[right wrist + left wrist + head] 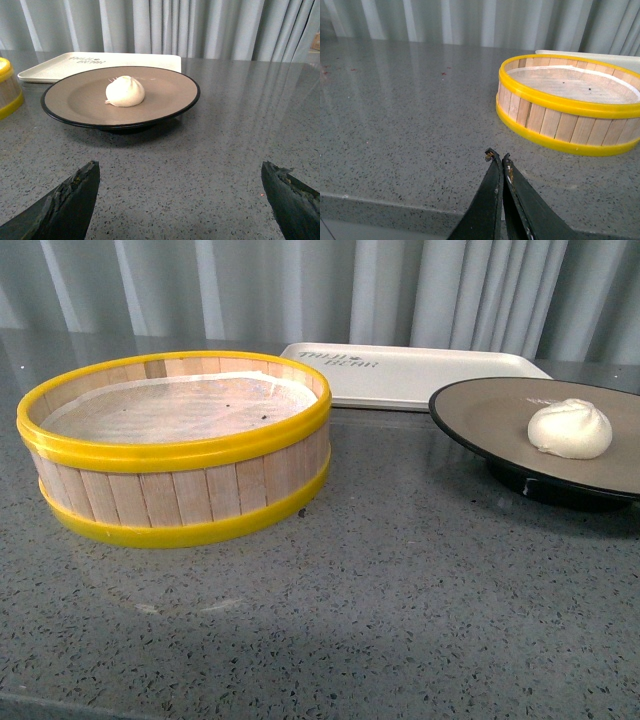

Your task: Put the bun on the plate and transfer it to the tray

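Resting on the matte face of the plate (490, 415), the bun (570, 428) looks already placed, so the step left is, I judge, carrying the plate to the tray (420, 375).

The plate stands on the table (400, 590) on the robot's right, and the tray lies just beyond it, farther from the robot, with its long side running across the view. The right arm is plainly the nearer one. Its right fingers (75, 200) are spread wide with nothing between them, and the plate's near black rim lies ahead of them, apart. The plate is round, so no grip angle is favoured; the rim facing the fingers is the natural hold.

The left fingers (495, 190) are pressed together, empty, near the yellow-rimmed steamer basket (570, 105), with no plate in sight.

The front view shows neither arm. The right wrist view shows the plate's foot resting on the table and its rim raised by that foot. Whether the plate touches the tray, I cannot tell.
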